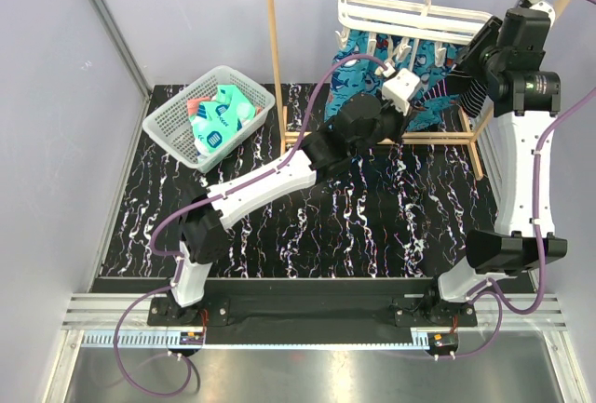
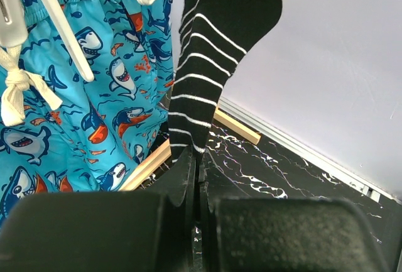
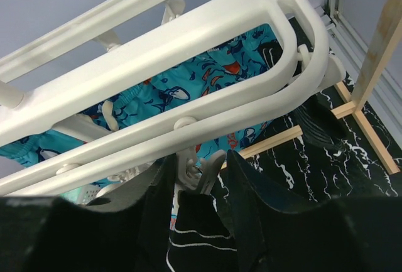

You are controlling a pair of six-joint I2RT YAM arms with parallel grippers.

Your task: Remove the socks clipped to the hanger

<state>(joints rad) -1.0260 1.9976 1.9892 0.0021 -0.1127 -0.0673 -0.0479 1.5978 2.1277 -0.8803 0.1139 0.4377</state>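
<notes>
The white slatted hanger (image 1: pixel 410 17) hangs by its hook on the wooden rack; it also shows in the right wrist view (image 3: pixel 188 52). Two black-and-white striped socks hang from clips at its right end. My left gripper (image 2: pixel 193 159) is shut on one sock's lower end. It shows below the hanger in the top view (image 1: pixel 410 96). My right gripper (image 3: pixel 200 156) is open, with a finger on each side of the white clip (image 3: pixel 193 173) that holds the sock's top (image 3: pixel 195 234). In the top view the right gripper (image 1: pixel 468 60) is at the hanger's right end.
A blue shark-print cloth (image 1: pixel 358 59) hangs behind the hanger, close left of the socks (image 2: pixel 94 96). The tall wooden rack (image 1: pixel 275 49) stands at the back, its base rails on the table (image 2: pixel 235 127). A white mesh basket (image 1: pixel 168 119) at the back left holds teal and coral socks (image 1: pixel 219 119).
</notes>
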